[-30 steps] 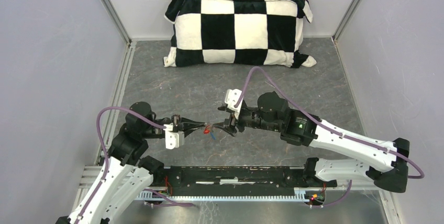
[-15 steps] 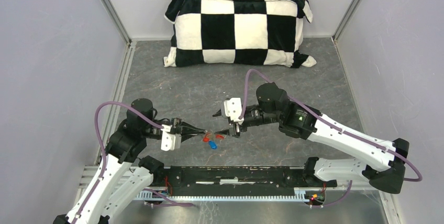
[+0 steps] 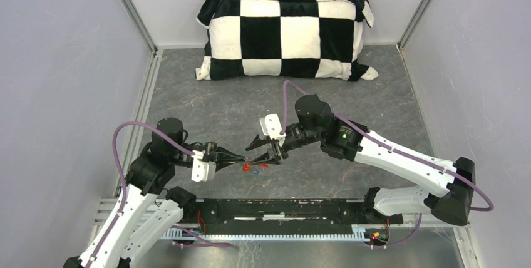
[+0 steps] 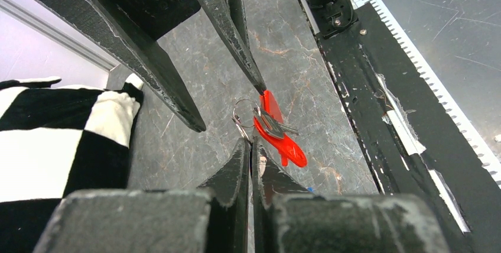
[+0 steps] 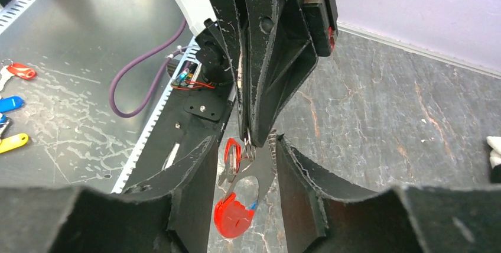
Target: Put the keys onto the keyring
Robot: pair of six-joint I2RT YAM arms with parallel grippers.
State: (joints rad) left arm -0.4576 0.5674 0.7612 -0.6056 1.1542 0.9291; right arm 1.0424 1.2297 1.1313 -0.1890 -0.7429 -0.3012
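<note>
My left gripper (image 3: pixel 241 159) is shut on a thin silver keyring (image 4: pixel 243 114) and holds it well above the grey floor. Silver keys (image 4: pixel 273 125) and a red tag (image 4: pixel 282 142) hang from the ring. In the top view the red tags (image 3: pixel 251 168) show between the two grippers. My right gripper (image 3: pixel 262 151) is open and empty, its fingers either side of the ring and the left fingertips. In the right wrist view the ring (image 5: pixel 248 148) sits between my open right fingers (image 5: pixel 192 176), with a red tag (image 5: pixel 233 217) and a silver key (image 5: pixel 269 173) below it.
A black-and-white checked pillow (image 3: pixel 285 35) lies at the back wall. A black rail (image 3: pixel 282 210) runs along the near edge. Beyond it on the metal plate lie loose keys with red (image 5: pixel 20 71), blue (image 5: pixel 9 104) and yellow (image 5: pixel 12 142) tags.
My right arm has swung left and its gripper is closing in around the ring. The left gripper has moved slightly towards the near edge and still holds the ring; the key bundle has turned.
</note>
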